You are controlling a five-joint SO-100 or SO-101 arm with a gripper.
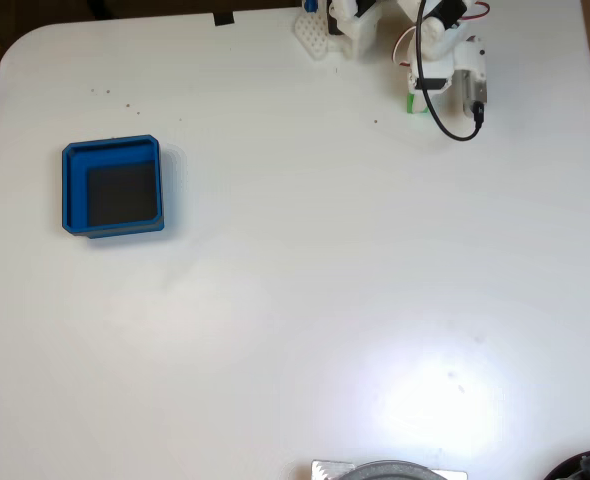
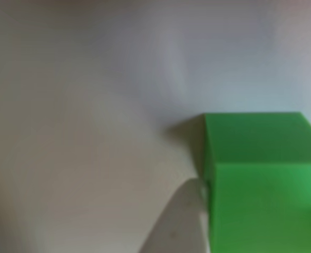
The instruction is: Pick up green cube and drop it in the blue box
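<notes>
The tool [image 1: 415, 95] sits low at one o'clock on the white surface [image 1: 295, 300], right over the green cube [image 1: 412, 102]; grasp state unclear. The blue box [image 1: 112, 187] lies well apart at nine o'clock.

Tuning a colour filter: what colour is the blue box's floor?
Dark, nearly black, inside the blue box; clearest in the fixed view.

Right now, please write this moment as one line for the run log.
stage: at cube | gripper: over green cube, grasp state unclear | blue box: empty, far left in fixed view
</notes>
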